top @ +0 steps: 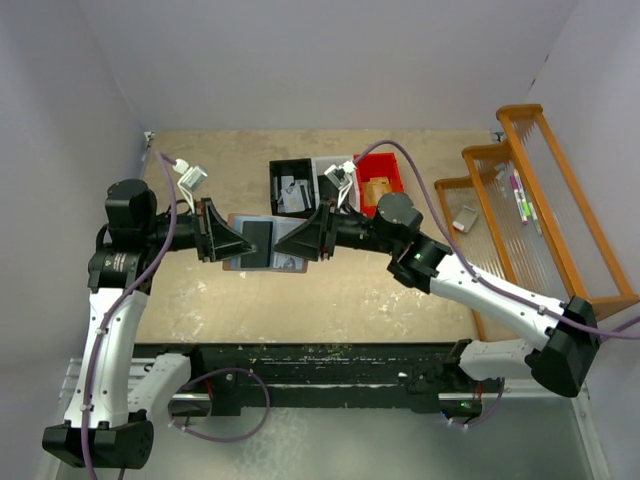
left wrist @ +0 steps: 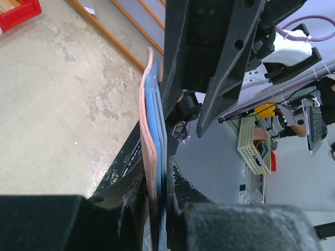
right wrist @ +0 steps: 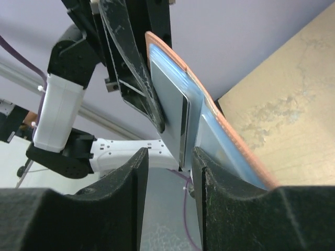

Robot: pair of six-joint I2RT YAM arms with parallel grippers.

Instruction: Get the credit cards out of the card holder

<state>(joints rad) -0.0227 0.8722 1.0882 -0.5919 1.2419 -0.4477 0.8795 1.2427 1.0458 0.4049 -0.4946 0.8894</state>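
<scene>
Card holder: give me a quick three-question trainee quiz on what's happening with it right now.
1. True or false: the card holder lies flat on the table.
2. Pick one. The left pincer is: A) open and clear of the holder; B) shut on the holder's edge; C) shut on a loose card.
3. Short answer: what sits in the gap of the right pincer?

Key
1. False. It is held up in the air between the two arms.
2. B.
3. A grey credit card, partly sticking out of the holder's blue-grey inside. The pincer's sides straddle it with a gap showing.
</scene>
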